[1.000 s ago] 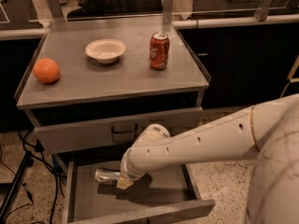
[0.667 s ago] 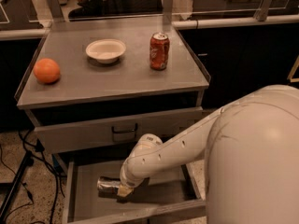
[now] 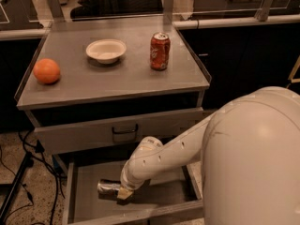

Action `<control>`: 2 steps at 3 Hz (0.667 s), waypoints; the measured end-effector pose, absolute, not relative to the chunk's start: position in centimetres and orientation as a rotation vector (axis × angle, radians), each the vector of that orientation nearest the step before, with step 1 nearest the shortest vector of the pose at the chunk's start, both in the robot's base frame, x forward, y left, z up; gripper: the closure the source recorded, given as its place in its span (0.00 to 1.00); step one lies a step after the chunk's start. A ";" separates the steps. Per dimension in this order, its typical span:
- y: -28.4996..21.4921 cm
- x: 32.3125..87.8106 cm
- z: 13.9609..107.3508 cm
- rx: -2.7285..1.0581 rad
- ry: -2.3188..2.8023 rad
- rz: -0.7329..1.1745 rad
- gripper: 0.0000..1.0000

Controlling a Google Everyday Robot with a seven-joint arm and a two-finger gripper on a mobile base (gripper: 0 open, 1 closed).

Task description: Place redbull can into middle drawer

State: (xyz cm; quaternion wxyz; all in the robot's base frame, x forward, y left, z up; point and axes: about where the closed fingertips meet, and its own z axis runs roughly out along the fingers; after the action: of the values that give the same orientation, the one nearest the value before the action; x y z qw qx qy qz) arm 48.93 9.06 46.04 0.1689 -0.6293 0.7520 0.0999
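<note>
Gripper [image 3: 123, 191]: down in the middle drawer [image 3: 91, 205]; I see it clamped on the redbull can [image 3: 108, 187].
Can pose: sideways just above the drawer floor.
Cabinet top [image 3: 98, 84]: orange [image 3: 46, 71], bowl [image 3: 106, 50], red soda can [image 3: 160, 51].

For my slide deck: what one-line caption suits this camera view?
Robot's gripper at the slim silver redbull can held in the open, shallow grey metal middle drawer.

Low in the frame, the gripper [image 3: 123, 191] sits inside the open middle drawer [image 3: 86, 201], right at the redbull can [image 3: 108, 187], which is held on its side just above the drawer floor.
</note>
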 end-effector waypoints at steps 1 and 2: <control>9.2 49.3 42.8 -1.758 2.188 0.321 1.00; 9.3 49.3 40.2 -1.741 2.219 0.347 1.00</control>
State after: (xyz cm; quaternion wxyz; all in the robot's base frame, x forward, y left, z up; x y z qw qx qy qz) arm 49.30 9.34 40.21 0.1493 -0.6058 0.7721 0.1207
